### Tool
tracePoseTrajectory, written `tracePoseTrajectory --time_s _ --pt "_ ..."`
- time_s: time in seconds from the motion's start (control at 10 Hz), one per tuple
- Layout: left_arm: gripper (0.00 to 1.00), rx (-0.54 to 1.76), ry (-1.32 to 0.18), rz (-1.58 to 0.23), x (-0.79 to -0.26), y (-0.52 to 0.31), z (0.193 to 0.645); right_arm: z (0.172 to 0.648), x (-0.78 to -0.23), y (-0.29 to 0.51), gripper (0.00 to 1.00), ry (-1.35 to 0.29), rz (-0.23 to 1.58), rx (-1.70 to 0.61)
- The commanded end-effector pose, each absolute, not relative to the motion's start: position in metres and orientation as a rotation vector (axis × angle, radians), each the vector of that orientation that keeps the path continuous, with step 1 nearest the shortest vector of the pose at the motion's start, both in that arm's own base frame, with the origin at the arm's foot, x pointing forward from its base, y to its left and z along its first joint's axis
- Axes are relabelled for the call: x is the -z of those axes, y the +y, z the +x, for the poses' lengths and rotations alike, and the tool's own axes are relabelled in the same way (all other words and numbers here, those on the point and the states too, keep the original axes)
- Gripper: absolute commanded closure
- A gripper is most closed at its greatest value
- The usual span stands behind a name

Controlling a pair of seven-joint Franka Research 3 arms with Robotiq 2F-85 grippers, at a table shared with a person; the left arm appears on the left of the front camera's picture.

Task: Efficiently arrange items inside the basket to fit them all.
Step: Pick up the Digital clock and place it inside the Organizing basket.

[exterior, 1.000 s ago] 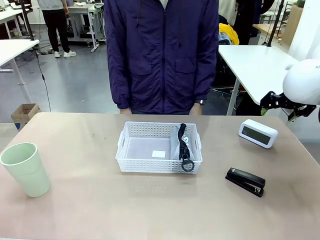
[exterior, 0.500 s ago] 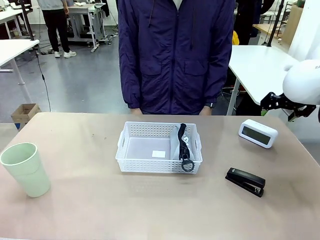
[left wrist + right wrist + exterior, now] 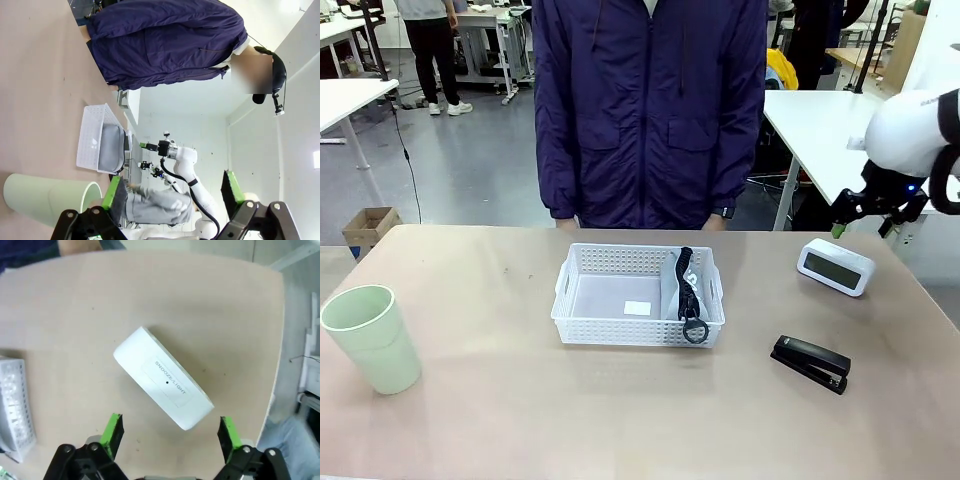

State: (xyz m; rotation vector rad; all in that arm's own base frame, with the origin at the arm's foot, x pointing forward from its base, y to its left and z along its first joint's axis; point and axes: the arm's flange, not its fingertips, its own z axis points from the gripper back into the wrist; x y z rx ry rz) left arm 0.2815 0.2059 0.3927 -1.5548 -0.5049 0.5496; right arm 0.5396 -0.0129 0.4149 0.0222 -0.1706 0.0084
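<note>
— Where do we see the right claw (image 3: 170,430)?
— We see it hanging above the white box (image 3: 162,385), its jaws spread wide with nothing between them. The box lies on the surface (image 3: 520,400) at the far right, well apart from the basket (image 3: 638,296).
— And the left claw (image 3: 172,192)?
— Wide open too, and empty, raised off the surface. The pale green cup (image 3: 373,338) stands upright at our near left.
— What do we find in the basket?
— The grey pouch (image 3: 670,290) sits along its right side, its black strap (image 3: 688,290) draped over the near rim. The black stapler (image 3: 810,362) lies on the surface to the basket's right, nearer to us than the box. A person in a dark blue jacket (image 3: 650,110) stands at the far edge.
</note>
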Motion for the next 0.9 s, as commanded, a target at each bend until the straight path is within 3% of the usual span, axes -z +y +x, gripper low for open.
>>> tracePoseTrajectory --time_s 0.0,0.5,0.8 --pt "0.00 -0.534 -0.516 -1.564 -0.394 0.205 0.280 0.563 -0.424 -0.016 0.00 -0.116 -0.009 -0.020" --pt "0.00 -0.534 -0.516 -1.564 -0.394 0.205 0.280 0.580 -0.413 -0.016 0.00 -0.085 0.004 -0.002" --pt "0.00 -0.534 -0.516 -1.564 -0.394 0.205 0.280 0.579 -0.405 -0.014 0.00 -0.072 -0.139 -0.347"
